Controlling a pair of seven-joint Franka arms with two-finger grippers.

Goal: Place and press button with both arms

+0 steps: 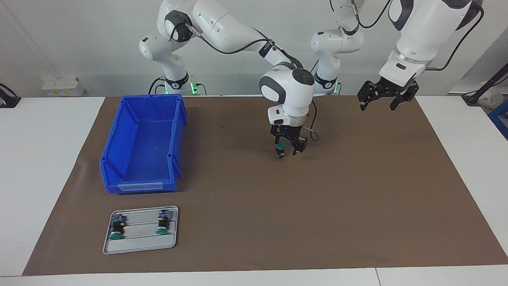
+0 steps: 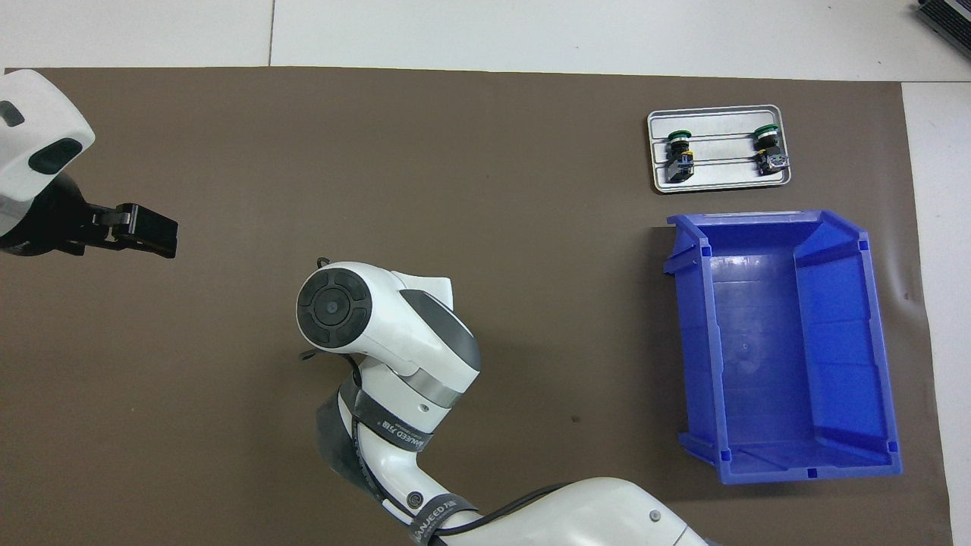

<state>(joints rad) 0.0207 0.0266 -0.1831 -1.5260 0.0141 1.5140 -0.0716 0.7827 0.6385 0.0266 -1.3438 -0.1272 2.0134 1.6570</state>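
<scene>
While pinched in R gripper point(image 1: 288, 148) fingers, button point(image 1: 281, 150) upright, cap up; L gripper point(image 1: 381, 100) spread.

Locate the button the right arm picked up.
In the facing view, the button is in the right gripper, low over the brown mat mid-table, between the blue bin and the left gripper.

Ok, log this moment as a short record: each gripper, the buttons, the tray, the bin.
right gripper: over the brown mat's middle, shut on a green-capped black push-button
left gripper: raised over the mat at the left arm's end, open, waiting
grey metal tray: holds two more green-capped buttons, lying apart
blue plastic bin: beside the tray, nearer the robots, nothing visible inside
</scene>
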